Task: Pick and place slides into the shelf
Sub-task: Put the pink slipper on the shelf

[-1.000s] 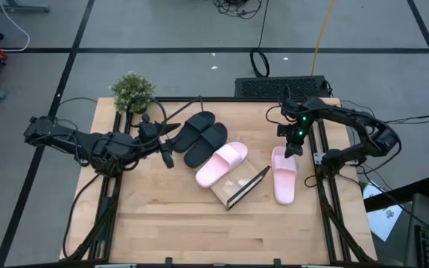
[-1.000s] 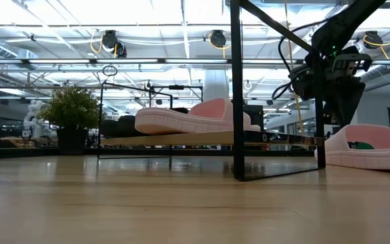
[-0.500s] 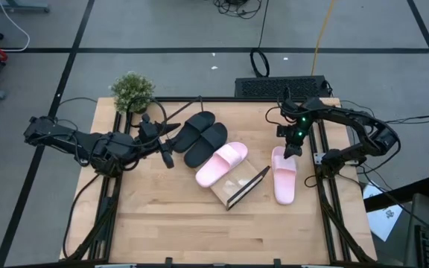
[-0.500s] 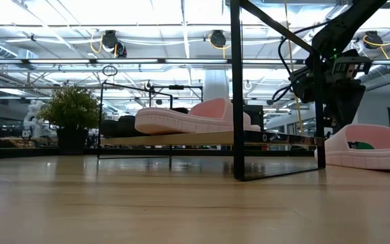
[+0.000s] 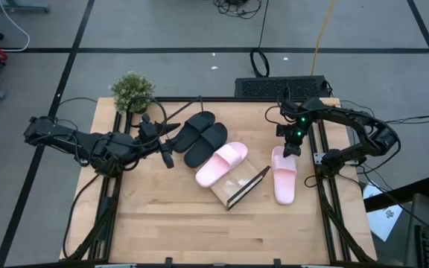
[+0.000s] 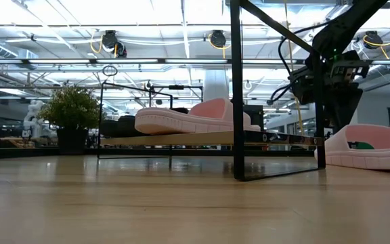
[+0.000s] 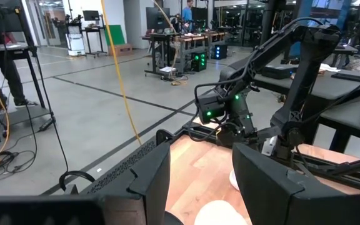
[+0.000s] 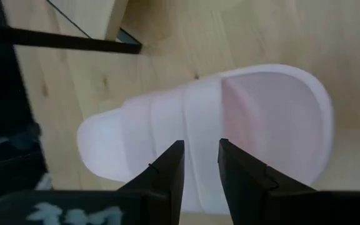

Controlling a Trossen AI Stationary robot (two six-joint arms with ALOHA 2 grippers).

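Observation:
The shelf [image 5: 237, 183] lies slantwise at mid-table, a light board with black wire end frames. On it rest the black pair of slides [image 5: 203, 138] and one pink slide [image 5: 222, 164], soles down. The other pink slide [image 5: 284, 174] lies sole down on the table, right of the shelf. My right gripper [image 5: 290, 147] hangs over that slide's far end, pointing down. In the right wrist view its slightly open fingers [image 8: 197, 164] pinch the wide strap [image 8: 186, 119]. My left gripper [image 5: 167, 155] waits open by the shelf's left end.
A potted plant [image 5: 132, 91] stands at the table's far left corner. A black keyboard [image 5: 281, 85] lies just past the far edge. Black rails run along both table sides. Bare wood [image 5: 199, 223] stretches along the near half of the table.

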